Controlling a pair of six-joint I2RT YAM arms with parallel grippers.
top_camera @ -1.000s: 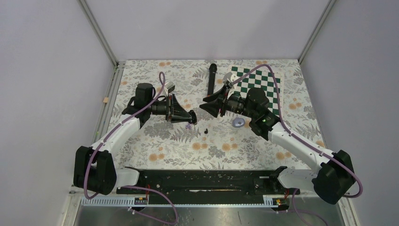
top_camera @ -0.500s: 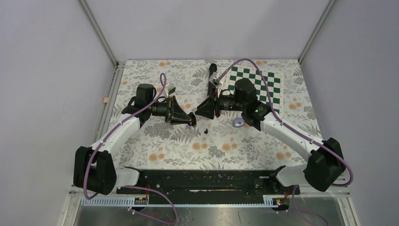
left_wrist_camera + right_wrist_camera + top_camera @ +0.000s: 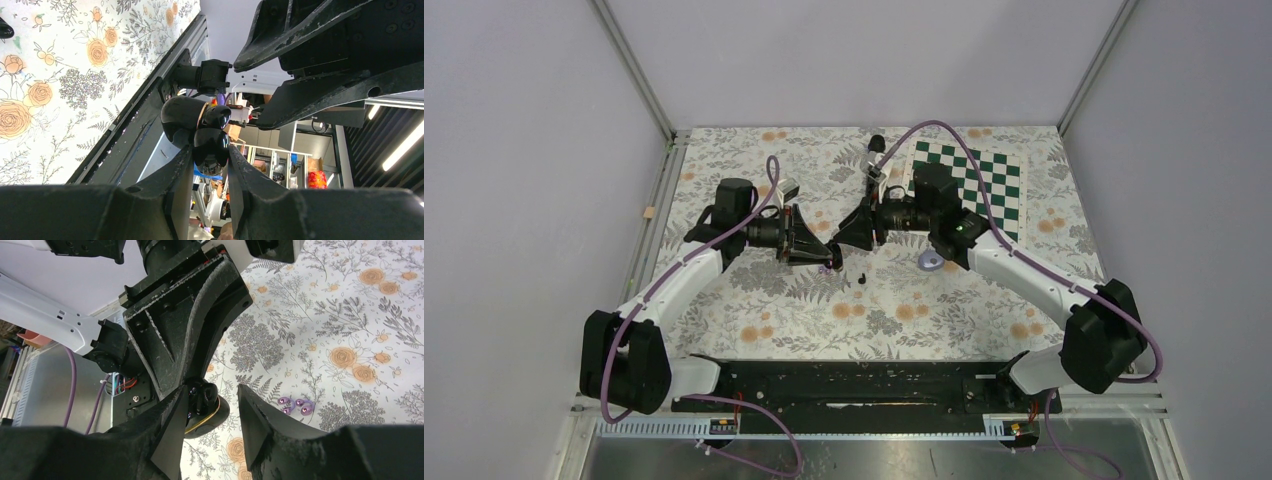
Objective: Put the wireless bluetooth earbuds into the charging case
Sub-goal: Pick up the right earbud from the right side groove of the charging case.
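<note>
Floral tabletop, grey walls, checkerboard mat; left end effector clamped on glossy black case; right end effector parted, holding nothing; purple earbuds tiny, details indistinct

The glossy, smooth black plastic charging case reflects light. The left gripper has matt, scuffed black plastic fingers. The floral-printed table looks matt.
</note>
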